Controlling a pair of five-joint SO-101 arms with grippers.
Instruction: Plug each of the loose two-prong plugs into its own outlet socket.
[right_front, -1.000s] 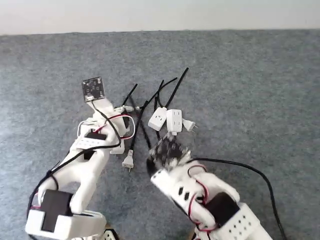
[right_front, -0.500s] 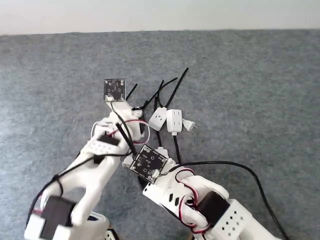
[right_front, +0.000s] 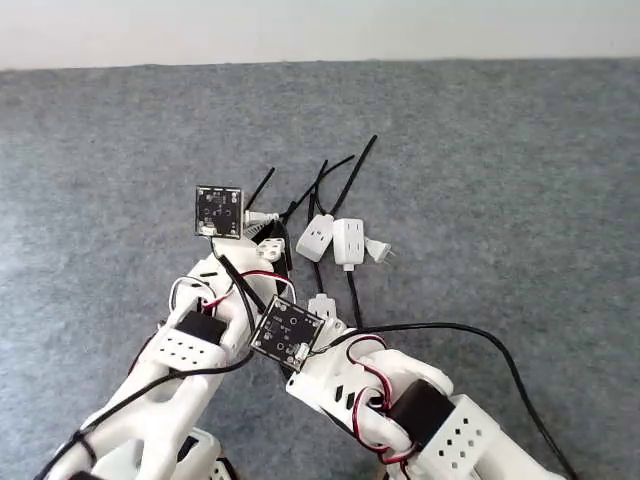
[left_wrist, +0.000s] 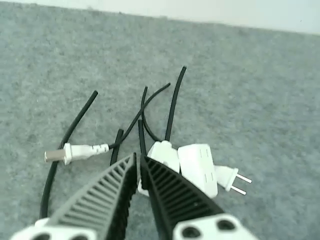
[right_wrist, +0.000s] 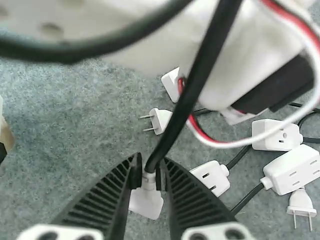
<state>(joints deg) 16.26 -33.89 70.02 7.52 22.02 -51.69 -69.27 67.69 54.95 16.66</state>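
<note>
progress: apparently no plug seated | right fingers (right_wrist: 102, 200) clamp a white connector (right_wrist: 146, 201); left fingers (left_wrist: 110, 187) nearly closed, empty | loose plug (left_wrist: 232, 179), socket (left_wrist: 201, 165) just beyond left fingers

Right gripper (right_wrist: 148, 164) now around a white plug (right_wrist: 146, 201); left arm (right_front: 190, 350) farther right.

On the carpet (right_front: 520, 150) a socket (right_front: 315, 236) and a second socket (right_front: 348, 240) lie side by side, touching. A plug (right_front: 378, 250) lies just right of them, prongs pointing away. A third socket (right_front: 321, 305) lies in front, nearer the arms. Cords (right_front: 355, 165) fan out behind the pair. A second plug (left_wrist: 75, 151) lies left of the pair. The right gripper (right_wrist: 148, 165) clasps a third plug (right_wrist: 146, 200) between its fingers.
</note>
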